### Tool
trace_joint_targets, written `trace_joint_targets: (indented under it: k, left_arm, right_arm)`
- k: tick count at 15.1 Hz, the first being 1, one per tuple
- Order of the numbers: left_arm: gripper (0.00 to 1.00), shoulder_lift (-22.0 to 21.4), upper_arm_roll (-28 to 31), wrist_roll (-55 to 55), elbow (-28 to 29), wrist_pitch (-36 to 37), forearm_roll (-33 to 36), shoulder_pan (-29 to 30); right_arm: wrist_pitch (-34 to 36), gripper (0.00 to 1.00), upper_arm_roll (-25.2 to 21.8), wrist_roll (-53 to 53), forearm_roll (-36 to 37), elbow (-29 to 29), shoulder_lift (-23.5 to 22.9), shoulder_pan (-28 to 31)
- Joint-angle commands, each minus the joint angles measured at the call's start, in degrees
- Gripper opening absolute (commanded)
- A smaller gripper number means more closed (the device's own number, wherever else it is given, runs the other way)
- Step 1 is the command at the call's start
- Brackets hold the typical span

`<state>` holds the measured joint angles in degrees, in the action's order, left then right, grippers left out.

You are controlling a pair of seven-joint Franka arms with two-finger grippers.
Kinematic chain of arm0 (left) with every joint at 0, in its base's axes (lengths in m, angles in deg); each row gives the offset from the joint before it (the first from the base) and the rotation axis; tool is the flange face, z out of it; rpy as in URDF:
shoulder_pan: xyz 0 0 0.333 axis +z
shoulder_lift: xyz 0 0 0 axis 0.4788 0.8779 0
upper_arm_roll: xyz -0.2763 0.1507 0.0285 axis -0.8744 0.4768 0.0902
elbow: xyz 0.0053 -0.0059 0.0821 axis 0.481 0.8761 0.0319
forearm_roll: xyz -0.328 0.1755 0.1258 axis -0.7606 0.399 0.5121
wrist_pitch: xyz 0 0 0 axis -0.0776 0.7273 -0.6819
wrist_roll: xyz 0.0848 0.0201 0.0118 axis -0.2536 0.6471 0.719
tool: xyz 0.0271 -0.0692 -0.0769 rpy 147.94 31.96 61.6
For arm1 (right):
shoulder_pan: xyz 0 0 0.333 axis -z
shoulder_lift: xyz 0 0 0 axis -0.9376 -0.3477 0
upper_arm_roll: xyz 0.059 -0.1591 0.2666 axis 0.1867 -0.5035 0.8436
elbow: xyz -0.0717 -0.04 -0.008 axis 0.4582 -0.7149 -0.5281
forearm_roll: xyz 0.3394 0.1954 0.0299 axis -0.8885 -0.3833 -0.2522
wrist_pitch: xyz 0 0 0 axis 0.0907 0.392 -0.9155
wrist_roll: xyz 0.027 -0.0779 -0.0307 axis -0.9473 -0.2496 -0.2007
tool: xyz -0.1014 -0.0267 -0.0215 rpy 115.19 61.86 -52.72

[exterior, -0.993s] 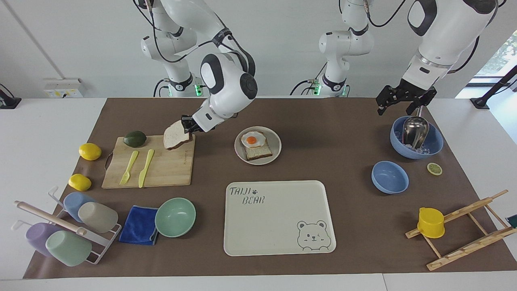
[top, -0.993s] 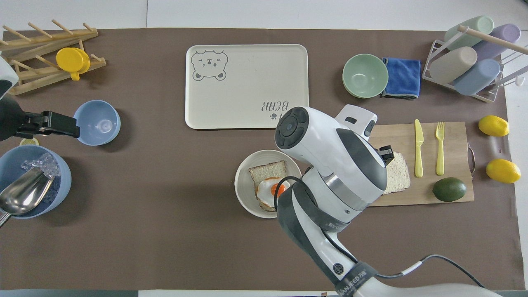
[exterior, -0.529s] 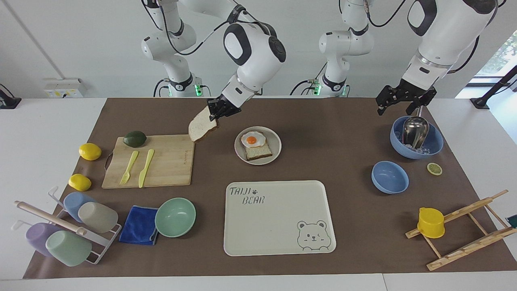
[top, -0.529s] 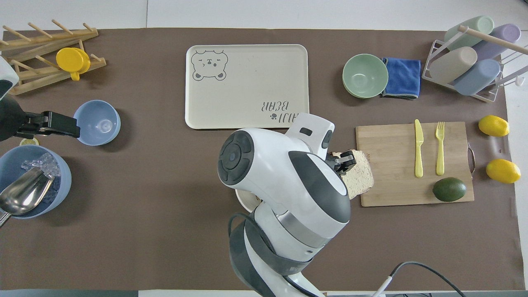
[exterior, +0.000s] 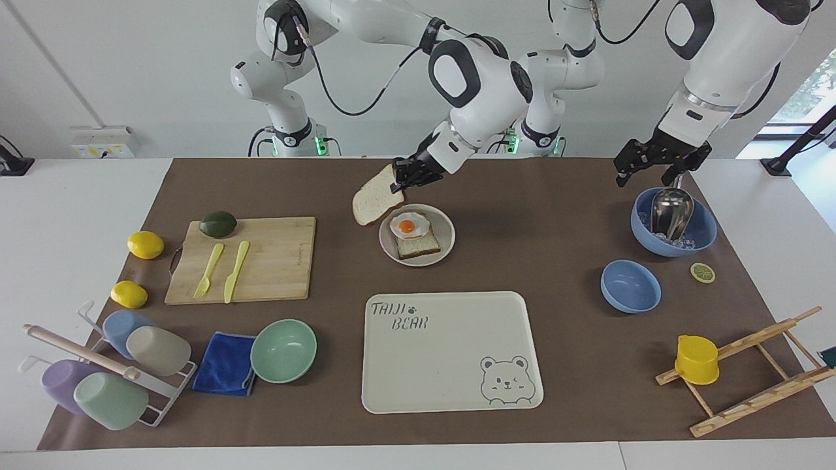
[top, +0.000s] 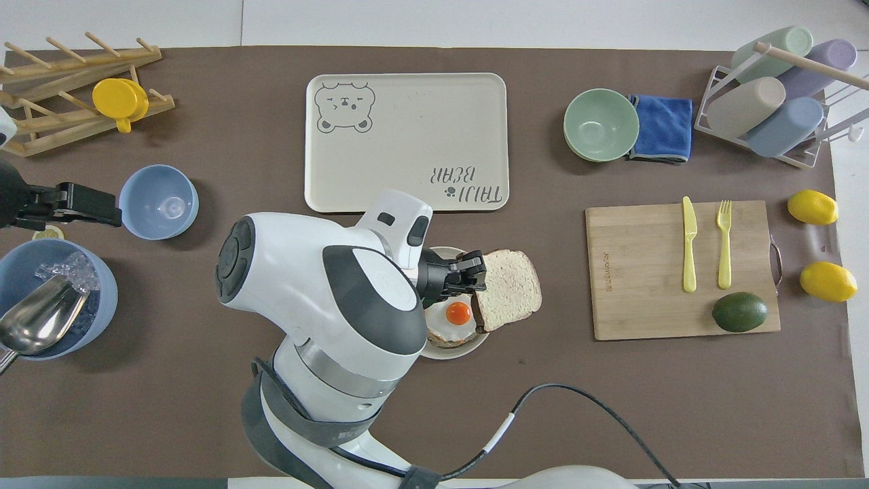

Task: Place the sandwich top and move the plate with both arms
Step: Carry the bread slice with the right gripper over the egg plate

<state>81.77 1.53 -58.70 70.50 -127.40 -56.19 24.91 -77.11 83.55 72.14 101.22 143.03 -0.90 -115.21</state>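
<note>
A table covered in brown paper, seen from a camera facing two white robot arms and from one high above them. The right gripper [exterior: 400, 180] is pinched tight on one edge of the sandwich top [exterior: 370, 202], a square slice of white bread with a brown crust. The slice hangs tilted in the air, its free end drooping, over the rim of the plate [exterior: 443, 247] on the side toward the cutting board [exterior: 274, 261]. Gripping by the edge leaves the face of the bread clear, probably so it can be laid flat

The small round beige plate sits in the middle of the table, nearer to the robots than the cream tray [exterior: 450, 352] with its bear drawing. On the plate lies a second bread slice [exterior: 418, 247] bearing a fried egg [exterior: 408, 226], waiting for its lid. The carried slice is not yet over the egg and not touching it, so placing looks to be the step in hand, with the plate move yet to come

The left gripper [exterior: 658, 158] waits with its claw wide and empty above a blue bowl [exterior: 704, 230] that holds ice and a metal scoop [exterior: 669, 212], at the left arm's end of the table, well apart from the plate
</note>
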Motion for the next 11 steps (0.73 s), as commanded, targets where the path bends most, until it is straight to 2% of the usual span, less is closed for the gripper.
trace_joint_targets:
  k: [1, 4, 11]
  left_arm:
    - [1.00, -0.8, -0.4, -0.5, 1.0, -0.5, 0.0, 1.6]
    - [1.00, -0.8, -0.3, -0.8, 1.1, -0.4, 0.0, 3.2]
    - [1.00, -0.8, -0.3, -0.8, 1.2, -0.6, 0.0, 5.3]
  right_arm:
    - [-4.3, 0.00, 0.0, 5.7, -5.5, -1.6, -2.7, -0.7]
    - [-10.7, 0.00, -0.5, 6.1, -6.2, 7.2, 0.2, 0.0]
    - [-19.0, 0.00, -0.4, 10.6, -7.6, 18.0, 4.3, -0.5]
